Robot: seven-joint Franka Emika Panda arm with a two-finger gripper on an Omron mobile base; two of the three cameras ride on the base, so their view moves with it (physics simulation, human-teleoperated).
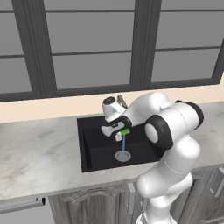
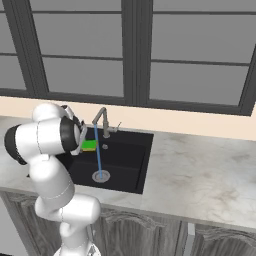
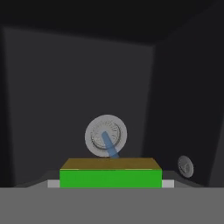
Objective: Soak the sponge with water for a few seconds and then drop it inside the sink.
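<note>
Hand view looks straight down into the matte-black sink (image 3: pixel 52 87), with the sponge (image 3: pixel 110 177) clamped across the bottom of the picture between the gripper (image 3: pixel 110 183) tips, which show as pale pads at either end of the green block. The sponge's bright green face is turned toward the camera and its yellow-orange layer lies on the side away from it. Beyond the sponge, lower in the basin, sits the round silver drain (image 3: pixel 106 136), and the water (image 3: pixel 109 145) comes out from behind the sponge's far edge as a thin blue streak that lands on the drain. A smaller round metal fitting (image 3: pixel 185 166) sits on the basin wall off to the right of the gripper.

From the left base view, the gripper (image 1: pixel 121 132) hangs over the middle of the sink (image 1: pixel 89 148) with the sponge (image 1: pixel 125 131) held level in its closed fingers, and the water (image 1: pixel 124 146) drops from just under the sponge to the drain (image 1: pixel 123 156).

From the right base view, the sponge (image 2: pixel 89 145) sits just beside the arm's dark elbow joint, close to the falling water (image 2: pixel 98 152), which runs from the spout of the grey faucet (image 2: pixel 102 121) down to the drain (image 2: pixel 101 176). The sink is set in a pale marble counter (image 2: pixel 200 170) below dark-framed windows (image 2: pixel 135 50).
</note>
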